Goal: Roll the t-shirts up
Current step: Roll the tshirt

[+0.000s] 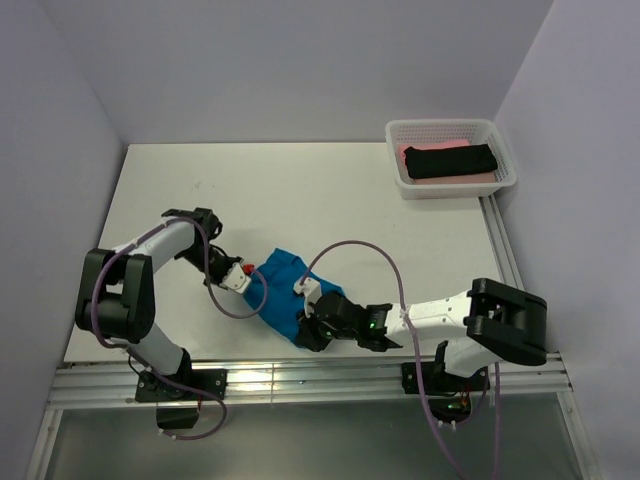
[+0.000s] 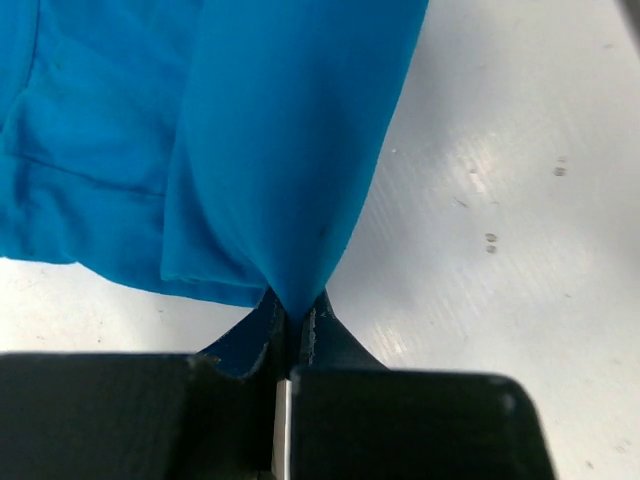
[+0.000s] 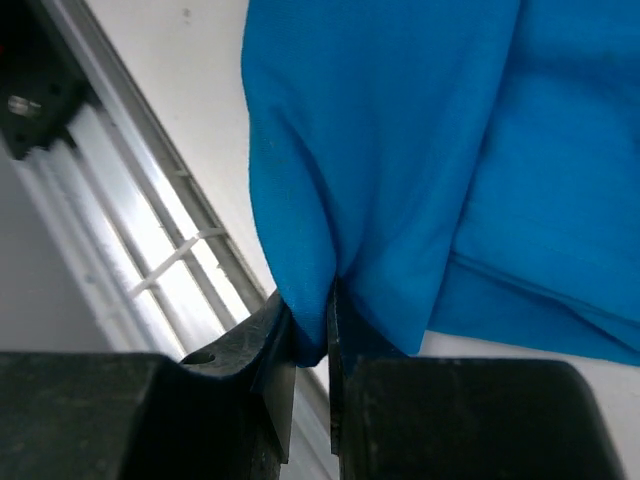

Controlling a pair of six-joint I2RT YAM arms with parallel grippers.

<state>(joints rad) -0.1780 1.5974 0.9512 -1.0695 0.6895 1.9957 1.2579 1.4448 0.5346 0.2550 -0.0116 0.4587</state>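
The turquoise-blue t-shirt [image 1: 283, 290] lies bunched and folded on the white table [image 1: 300, 190] near the front edge, between my two grippers. My left gripper [image 1: 243, 279] is shut on its left edge; in the left wrist view the cloth [image 2: 290, 150] is pinched between the jaws at my left gripper [image 2: 292, 318]. My right gripper [image 1: 308, 327] is shut on its near right edge; the right wrist view shows the cloth [image 3: 400, 150] clamped in my right gripper [image 3: 312, 335]. A black t-shirt [image 1: 450, 160] lies on a pink one [image 1: 415, 150] in the basket.
A white mesh basket [image 1: 505, 160] stands at the far right corner of the table. A metal rail [image 1: 300, 375] runs along the near edge, also seen in the right wrist view [image 3: 150, 230]. Purple-grey walls enclose the table.
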